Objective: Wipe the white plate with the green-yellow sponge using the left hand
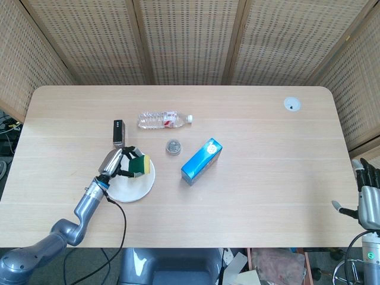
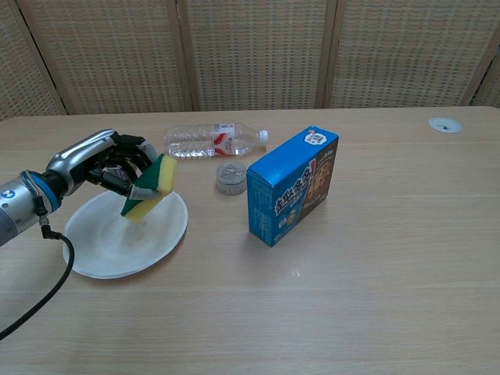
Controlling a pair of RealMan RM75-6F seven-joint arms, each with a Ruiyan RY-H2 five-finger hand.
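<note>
From where I stand, the left hand (image 2: pixel 117 168) grips the green-yellow sponge (image 2: pixel 150 187), its fingers wrapped round the upper end, and the sponge hangs tilted with its lower corner down on the white plate (image 2: pixel 101 250), which lies right under the hand. To wipe well, I think the hand should lay the sponge flatter and sweep gently, so the light plate doesn't slide toward the small tin just beyond it. The right hand (image 1: pixel 369 202) hangs off the table's far-right edge holding nothing, fingers loosely apart.

Green-yellow sponge (image 2: pixel 151 187) tilted, touching white plate (image 2: pixel 101 254)
</note>
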